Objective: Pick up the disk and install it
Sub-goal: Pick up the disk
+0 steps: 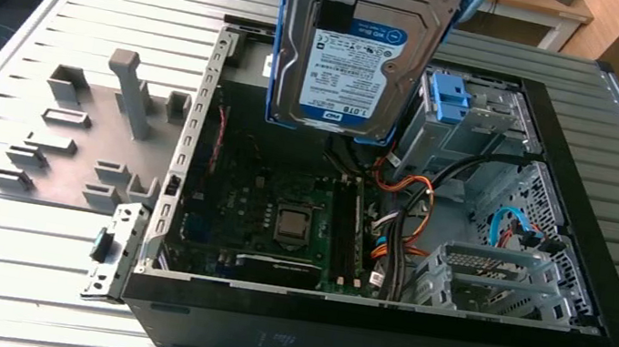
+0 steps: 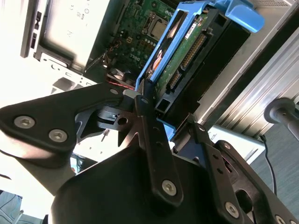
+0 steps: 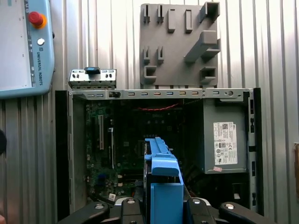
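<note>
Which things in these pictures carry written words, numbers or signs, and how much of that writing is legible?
the disk: its white-and-blue label carries black print; the fine lines are too small to read.
power-supply box: its white sticker carries print and small signs, too small to read.
control pendant: one line of print runs along its edge, below a red button.

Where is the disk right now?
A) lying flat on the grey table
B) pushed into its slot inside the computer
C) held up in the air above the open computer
C: the gripper is shut on the disk, which hangs upright above the open computer case.
</note>
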Motion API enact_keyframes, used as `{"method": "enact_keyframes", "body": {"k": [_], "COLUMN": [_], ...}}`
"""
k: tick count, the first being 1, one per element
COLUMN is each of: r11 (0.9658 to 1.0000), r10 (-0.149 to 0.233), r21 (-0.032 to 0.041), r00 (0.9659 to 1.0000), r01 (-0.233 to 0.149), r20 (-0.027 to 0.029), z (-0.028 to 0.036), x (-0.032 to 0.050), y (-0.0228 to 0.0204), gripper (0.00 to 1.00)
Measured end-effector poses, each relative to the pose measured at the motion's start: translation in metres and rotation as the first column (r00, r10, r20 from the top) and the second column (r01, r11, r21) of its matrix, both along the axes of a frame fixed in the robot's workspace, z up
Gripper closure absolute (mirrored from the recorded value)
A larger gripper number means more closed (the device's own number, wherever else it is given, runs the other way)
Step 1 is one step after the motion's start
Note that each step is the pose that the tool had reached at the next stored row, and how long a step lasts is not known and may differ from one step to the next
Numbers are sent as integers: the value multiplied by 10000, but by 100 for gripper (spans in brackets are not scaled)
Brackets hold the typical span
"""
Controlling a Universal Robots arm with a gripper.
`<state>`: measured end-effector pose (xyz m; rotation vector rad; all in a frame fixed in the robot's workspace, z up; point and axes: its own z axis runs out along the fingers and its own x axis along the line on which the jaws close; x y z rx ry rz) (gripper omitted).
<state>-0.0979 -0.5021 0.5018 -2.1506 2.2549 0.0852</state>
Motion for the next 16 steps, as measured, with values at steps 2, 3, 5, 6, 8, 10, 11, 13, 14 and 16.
{"method": "enact_keyframes", "body": {"k": [2, 3, 5, 6, 8, 10, 11, 13, 14, 16], "r11": [10000, 10000, 10000, 10000, 10000, 10000, 10000, 10000, 10000, 10000], "r10": [0, 0, 0, 1, 0, 0, 0, 0, 0, 1], "r21": [0, 0, 0, 0, 1, 0, 0, 0, 0, 0], "r00": [10000, 10000, 10000, 10000, 10000, 10000, 10000, 10000, 10000, 10000], "r01": [0, 0, 0, -1, 0, 0, 0, 0, 0, -1], "r20": [0, 0, 0, 1, 0, 0, 0, 0, 1, 1], "z": [0, 0, 0, 0, 0, 0, 0, 0, 0, 0], "x": [0, 0, 0, 0, 0, 0, 0, 0, 0, 0], "y": [-6, -8, -14, -16, -23, -28, -31, -37, -40, -46], "gripper": [64, 64, 64, 64, 64, 64, 64, 64, 64, 64]}}
